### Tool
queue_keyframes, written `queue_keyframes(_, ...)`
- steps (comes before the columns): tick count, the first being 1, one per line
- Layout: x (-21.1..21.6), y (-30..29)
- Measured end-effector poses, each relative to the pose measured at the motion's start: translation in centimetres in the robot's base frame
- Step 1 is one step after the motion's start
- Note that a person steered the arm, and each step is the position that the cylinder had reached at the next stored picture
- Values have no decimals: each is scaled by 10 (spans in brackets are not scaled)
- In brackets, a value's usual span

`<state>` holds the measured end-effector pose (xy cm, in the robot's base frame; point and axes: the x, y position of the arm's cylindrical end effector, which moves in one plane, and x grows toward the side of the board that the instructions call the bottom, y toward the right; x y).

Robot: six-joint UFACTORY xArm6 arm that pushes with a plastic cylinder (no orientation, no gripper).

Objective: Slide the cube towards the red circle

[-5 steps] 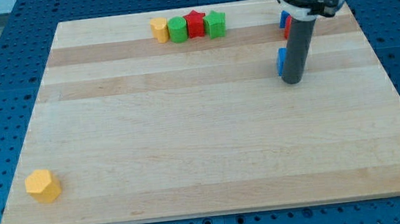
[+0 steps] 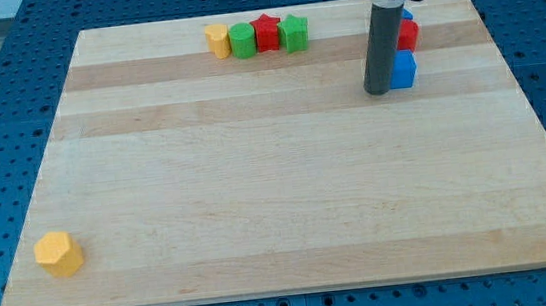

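Observation:
A blue cube (image 2: 403,70) lies near the view's top right on the wooden board (image 2: 287,192). Just above it, touching or nearly touching, sits the red circle block (image 2: 407,34), with another blue block (image 2: 406,16) partly hidden behind the rod. My tip (image 2: 379,91) rests on the board right against the cube's left side.
A row of four blocks sits at the view's top centre: a yellow block (image 2: 217,40), a green block (image 2: 242,41), a red star (image 2: 266,32) and a green block (image 2: 294,33). A yellow hexagon-like block (image 2: 58,254) lies at the bottom left.
My tip has moved left and up, from in front of the cube to its left side. The cube now shows more and lies a little higher, closer to the red circle.

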<state>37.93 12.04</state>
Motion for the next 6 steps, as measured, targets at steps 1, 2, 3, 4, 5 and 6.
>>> queue_keyframes(1,13,-22)
queue_keyframes(2,25,-16)
queue_keyframes(3,25,-11)
queue_keyframes(4,21,3)
queue_keyframes(5,12,3)
queue_keyframes(6,4,6)
